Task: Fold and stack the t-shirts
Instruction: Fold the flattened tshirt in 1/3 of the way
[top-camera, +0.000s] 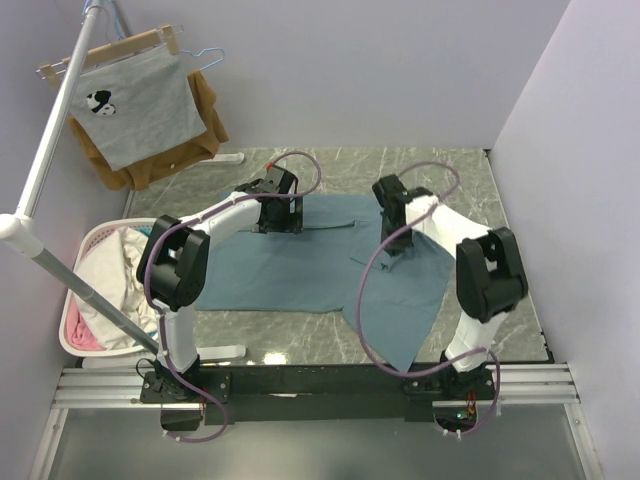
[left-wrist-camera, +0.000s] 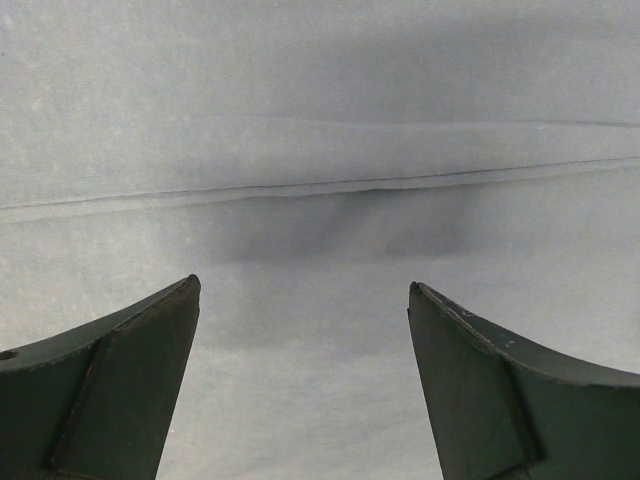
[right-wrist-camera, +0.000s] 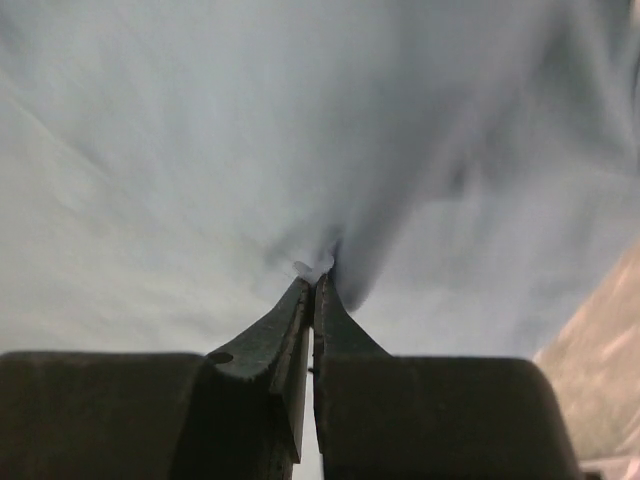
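Teal-blue t-shirt (top-camera: 290, 270) lies spread over the grey marbled table (top-camera: 500, 210), under both arms. Left fingers (left-wrist-camera: 110, 390) stand wide apart just above the cloth and hold nothing. A straight seam (left-wrist-camera: 320, 185) crosses the fabric ahead of their tips. Right fingers (right-wrist-camera: 312, 320) are pressed together on a pinch of the t-shirt, and the cloth puckers up to their tips. Bare table shows to the right of the right fingers and in a strip beyond both pairs, up to the far wall. One shirt corner reaches back toward the near table edge. Left of the left fingers, a white basket (top-camera: 66, 318) holds white cloth (top-camera: 105, 275) and pink cloth (top-camera: 85, 335).
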